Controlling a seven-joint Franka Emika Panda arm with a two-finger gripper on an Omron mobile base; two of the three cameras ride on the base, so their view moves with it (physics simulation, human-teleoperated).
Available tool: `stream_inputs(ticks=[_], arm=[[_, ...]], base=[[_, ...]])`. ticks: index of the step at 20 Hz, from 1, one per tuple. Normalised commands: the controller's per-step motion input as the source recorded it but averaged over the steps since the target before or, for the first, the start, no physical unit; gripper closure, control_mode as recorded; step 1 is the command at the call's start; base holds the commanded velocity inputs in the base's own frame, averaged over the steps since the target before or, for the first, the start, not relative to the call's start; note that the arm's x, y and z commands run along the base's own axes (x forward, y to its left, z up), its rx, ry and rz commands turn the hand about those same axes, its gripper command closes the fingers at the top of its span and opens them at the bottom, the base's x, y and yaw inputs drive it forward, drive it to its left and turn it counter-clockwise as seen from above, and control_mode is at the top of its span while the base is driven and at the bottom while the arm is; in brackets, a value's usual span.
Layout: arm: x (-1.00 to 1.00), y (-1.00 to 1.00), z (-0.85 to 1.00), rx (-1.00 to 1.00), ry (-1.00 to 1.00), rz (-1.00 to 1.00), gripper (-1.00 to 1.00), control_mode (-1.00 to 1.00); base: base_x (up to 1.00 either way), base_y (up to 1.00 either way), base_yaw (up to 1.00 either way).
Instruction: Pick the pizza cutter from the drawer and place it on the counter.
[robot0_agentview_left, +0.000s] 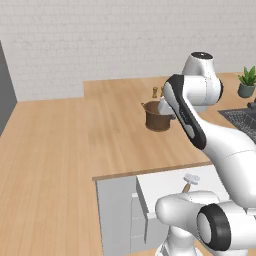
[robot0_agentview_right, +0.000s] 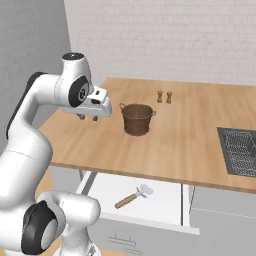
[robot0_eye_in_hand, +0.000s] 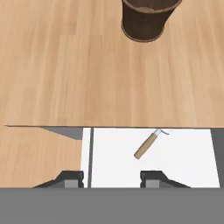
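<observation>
- Below the counter edge, the drawer stands pulled out, pale and shallow, with its floor open to view.
- On the drawer floor lies the pizza cutter, flat and on a slant, its brown wooden handle toward the drawer front and its silvery round head toward the counter edge.
- From the hand view the pizza cutter sits just under the counter's lip, with part of the head tucked out of sight beneath it.
- Nothing touches the cutter; it lies alone near the middle of the drawer.
- The gripper hangs high over the drawer's left part, near the counter edge.
- Its two fingertips show wide apart at the bottom of the hand view, with nothing between them.
- A brown round pot stands on the counter well ahead of the gripper, not touching it.
- Two small brown shakers stand side by side behind the pot.
- A dark sink is set into the counter's right end.
- A potted plant stands at the far corner of the counter.
</observation>
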Motion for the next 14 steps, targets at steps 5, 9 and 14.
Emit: stream_inputs(ticks=[5,9,14], arm=[[0.0,0.0,-0.02,0.0,-0.02,0.0,-1.0,-1.0],[-0.22,-0.02,0.0,0.0,0.0,0.0,-1.0,-1.0],[-0.46,-0.12,-0.03,0.0,0.0,0.0,-1.0,-1.0]], base=[[0.0,0.0,0.0],[0.0,0.0,0.0],[0.0,0.0,0.0]])
